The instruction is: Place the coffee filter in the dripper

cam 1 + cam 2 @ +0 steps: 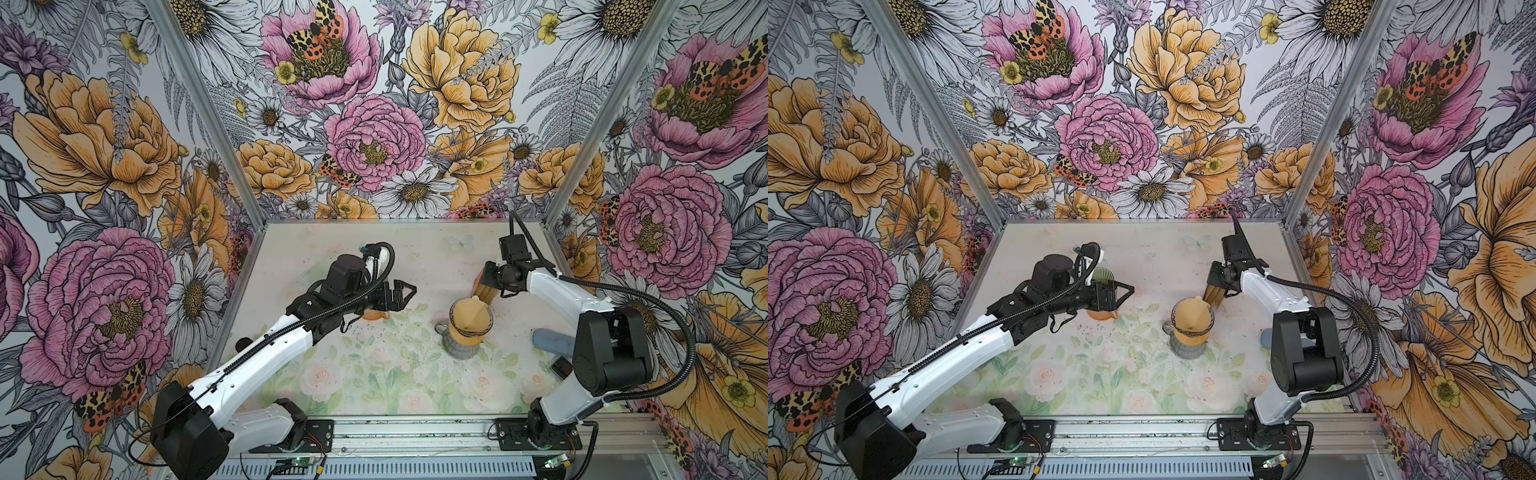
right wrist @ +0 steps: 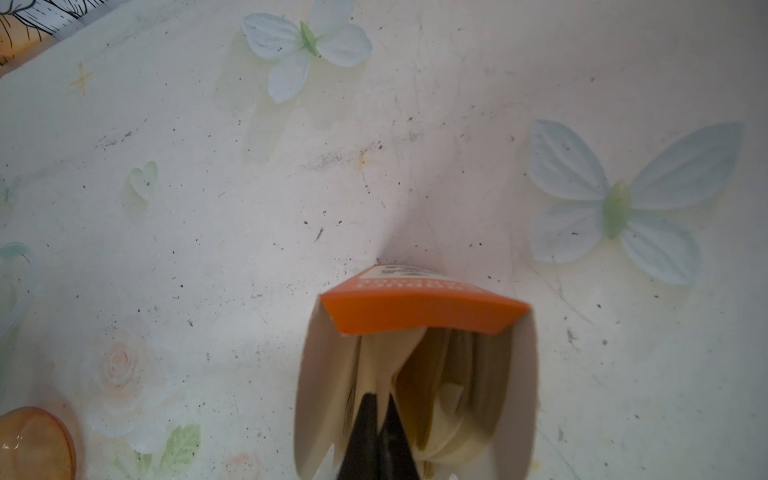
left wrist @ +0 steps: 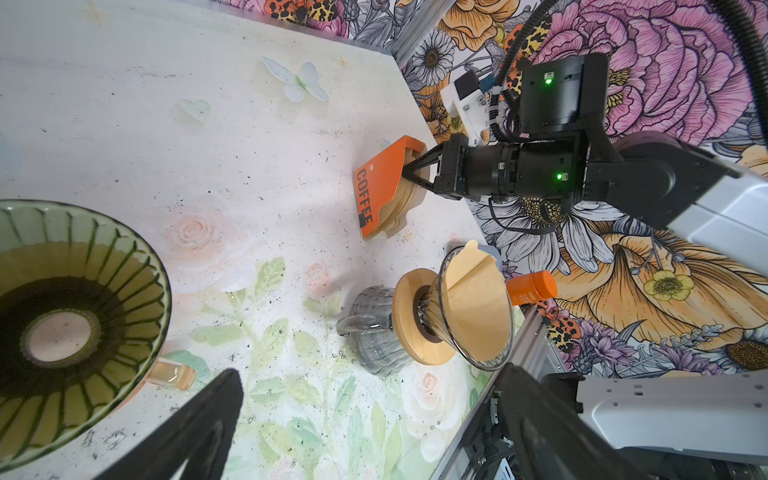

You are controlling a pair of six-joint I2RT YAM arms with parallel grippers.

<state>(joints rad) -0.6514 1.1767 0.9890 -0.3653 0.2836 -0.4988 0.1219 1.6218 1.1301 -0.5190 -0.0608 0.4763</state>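
We are judging the coffee filters (image 2: 440,374) to be feather-light, limp paper that creases easily and clings in pairs, so we are favouring a pinch on one upper edge. They are showing tan and folded, standing in the orange box (image 3: 378,187) at one o'clock from the glass dripper (image 1: 469,322), which is already holding one. The right gripper (image 2: 380,411) is sitting among them, fingers pressed together; whether a sheet is caught, we cannot tell. The left gripper (image 1: 405,295) is hovering at nine o'clock, fingers spread.
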